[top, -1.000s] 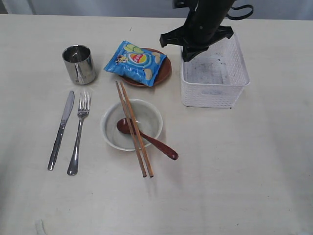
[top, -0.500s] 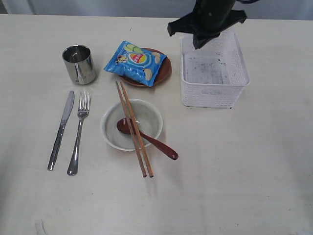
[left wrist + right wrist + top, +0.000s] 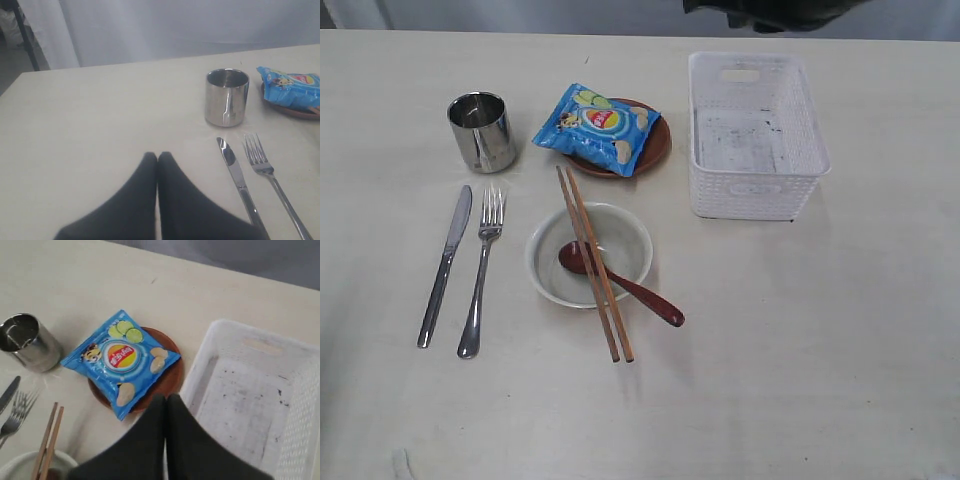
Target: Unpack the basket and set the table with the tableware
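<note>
Find left gripper (image 3: 158, 157) pinched fully closed, holding nothing; right gripper (image 3: 166, 399) likewise. Note basket (image 3: 757, 190) toward far right corner, chopsticks (image 3: 592, 260) lying across bowl (image 3: 632, 226) near worktop (image 3: 840, 350) middle.

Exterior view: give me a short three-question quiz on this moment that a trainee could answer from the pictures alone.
1. True or false: the basket has nothing left inside it.
2. What lies on the plate? A) the blue chip bag B) the steel cup C) the fork
3. Fill in: the two chopsticks rest across the ___, which also holds the head of the dark red spoon.

Key
1. True: only its scuffed floor shows.
2. A: the chip bag covers much of the plate.
3. The bowl.
</note>
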Tool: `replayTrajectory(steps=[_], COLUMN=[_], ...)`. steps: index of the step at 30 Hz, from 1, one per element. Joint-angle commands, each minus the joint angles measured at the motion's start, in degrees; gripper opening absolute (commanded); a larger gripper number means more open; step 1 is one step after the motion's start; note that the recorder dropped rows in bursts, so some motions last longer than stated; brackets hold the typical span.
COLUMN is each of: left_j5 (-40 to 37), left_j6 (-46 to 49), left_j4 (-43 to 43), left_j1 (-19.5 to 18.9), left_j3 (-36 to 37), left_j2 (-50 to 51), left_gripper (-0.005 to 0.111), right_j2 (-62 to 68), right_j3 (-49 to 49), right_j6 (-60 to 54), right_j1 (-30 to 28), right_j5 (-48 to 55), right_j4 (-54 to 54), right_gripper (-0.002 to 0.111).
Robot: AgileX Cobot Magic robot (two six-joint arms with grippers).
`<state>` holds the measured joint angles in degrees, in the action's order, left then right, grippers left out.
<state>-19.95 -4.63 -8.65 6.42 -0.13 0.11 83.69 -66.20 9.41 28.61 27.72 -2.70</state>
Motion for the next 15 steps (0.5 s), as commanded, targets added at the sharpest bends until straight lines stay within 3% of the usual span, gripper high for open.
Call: replayTrajectory(steps=[1,15], left_j5=[0.0,0.0], left_j6=[-0.1,-0.1], left_j4=[0.0,0.1], left_j1=[0.4,0.4], left_j3=[0.1,0.1], left_j2=[-0.1,-0.1], left_gripper=[0.000,0.000], right_j2=[-9.4,-22.6], right_j3=[8.7,11.3], right_j6=[0.4,0.4], right_j1=[0.2,0.2], right_j5=[-4.5,-2.2], right_j4=[1.4,1.4], right_gripper=[0.000,0.000])
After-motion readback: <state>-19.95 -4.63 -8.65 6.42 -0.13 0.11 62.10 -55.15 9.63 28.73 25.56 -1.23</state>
